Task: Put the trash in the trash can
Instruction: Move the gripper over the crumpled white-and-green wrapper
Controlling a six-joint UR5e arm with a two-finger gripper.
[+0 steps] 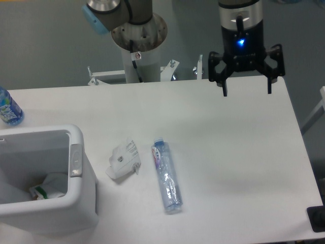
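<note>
The gripper [247,92] hangs over the far right part of the table [228,152], its fingers spread wide and holding nothing. The bottle [166,177] lies well to its lower left, the wrapper [123,159] just beyond it, and the bin [76,168] farther left.

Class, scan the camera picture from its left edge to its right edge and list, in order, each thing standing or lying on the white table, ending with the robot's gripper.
Upright blue-labelled water bottle → large white rectangular plastic trash can → crumpled white-clear plastic wrapper → long flattened clear plastic bottle → black two-finger gripper, jaws spread open above the table's far edge.
</note>
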